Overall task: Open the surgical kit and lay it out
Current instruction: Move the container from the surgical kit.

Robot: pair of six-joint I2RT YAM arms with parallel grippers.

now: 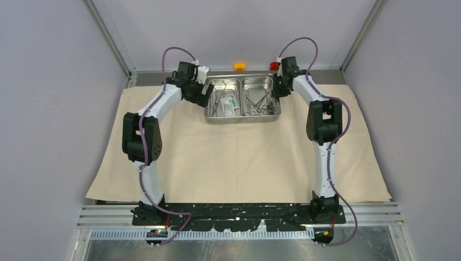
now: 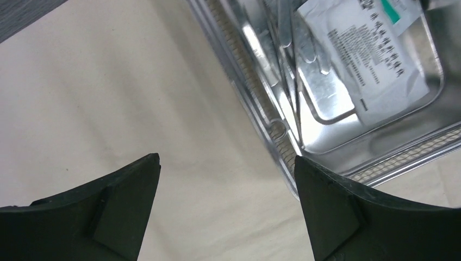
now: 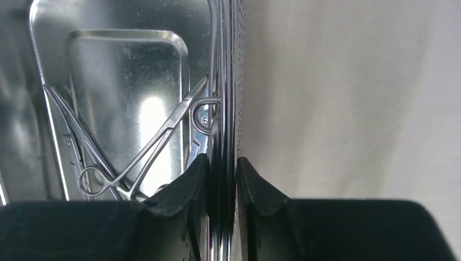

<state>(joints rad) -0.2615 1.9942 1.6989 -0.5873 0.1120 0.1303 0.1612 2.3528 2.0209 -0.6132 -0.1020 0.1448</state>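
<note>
Shiny 2-compartment steel tray [image 1: 242, 118] is pinched at its rim by the right gripper [image 3: 222, 163]; left gripper [image 2: 227, 166] is spread wide beside it.

The right end effector [image 3: 222, 166] stands over the side wall of the steel tray [image 3: 231, 65]. Its 2 dark fingers [image 3: 187, 187] are on both sides of this wall, 1 inside the tray and 1 outside, and they press on the thin rim between them. In the compartment lie slim ring-handled clamps [image 3: 149, 144], crossed over each other near their rings. 1 ring lies close against the wall, just above the fingers. Outside the tray, on the right, is the beige cloth [image 3: 353, 109], smooth and bare.
</note>
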